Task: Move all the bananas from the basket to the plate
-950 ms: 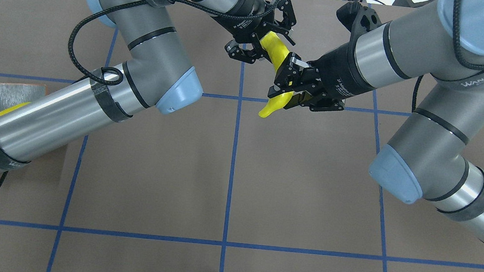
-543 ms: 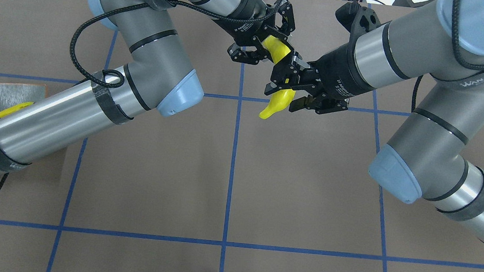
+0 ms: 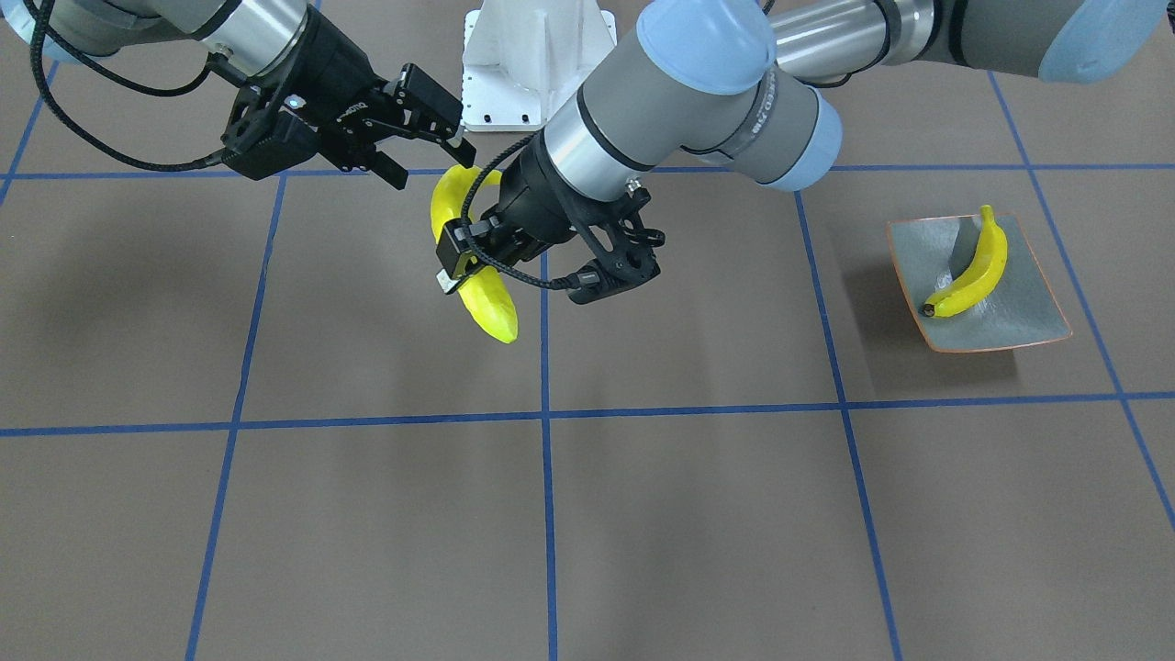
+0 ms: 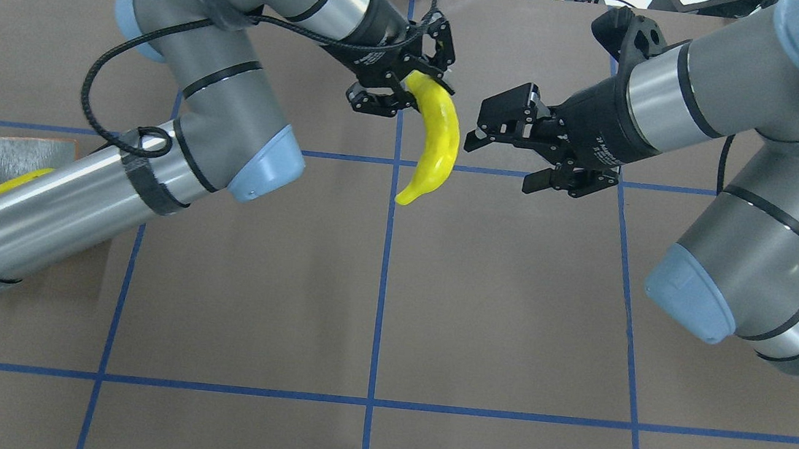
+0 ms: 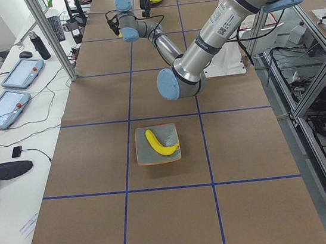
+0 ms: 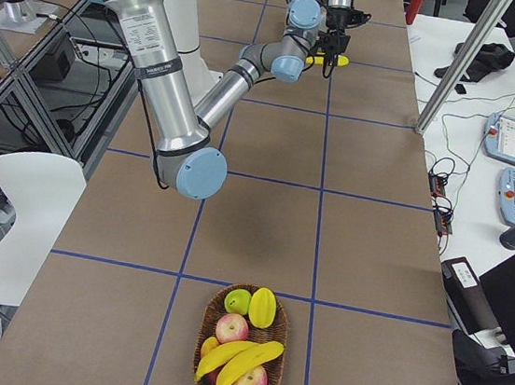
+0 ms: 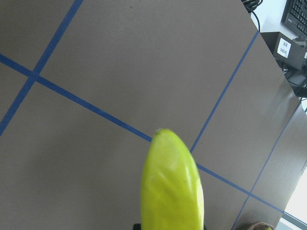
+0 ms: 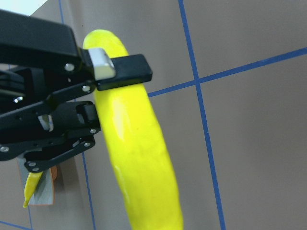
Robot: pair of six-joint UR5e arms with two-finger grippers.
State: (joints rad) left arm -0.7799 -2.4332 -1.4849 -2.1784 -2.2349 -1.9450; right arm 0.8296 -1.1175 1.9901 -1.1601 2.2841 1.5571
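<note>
In the front-facing view the left gripper (image 3: pixel 473 266) has its fingers clenched on a bright yellow, glossy curved banana (image 3: pixel 491 312). This held banana hangs above the brown paper-covered worktop (image 3: pixel 698 514), well apart from the squarish grey-green glazed plate (image 3: pixel 1023 308), where a second yellow banana (image 3: pixel 968 271) already lies. The right gripper (image 3: pixel 427 156) stands released, farther from the plate than the held banana. Overhead, the right gripper's fingers are spread and there is a clear gap between them and the fruit, while the left arm hides most of the plate. The left-end camera shows the plate bearing that one banana. The right-end camera shows a woven brown basket (image 6: pixel 284 351) holding two more yellow bananas (image 6: pixel 239 359) among other fruit. The left wrist view shows the held banana's free tip over bare worktop, and the right wrist view shows the left gripper's fingers (image 8: pixel 120 67) pinching it near one end. The step in hand looks like the carry. Next, the left arm needs to swing to the plate, lower the fruit beside the one there, and let go.
</note>
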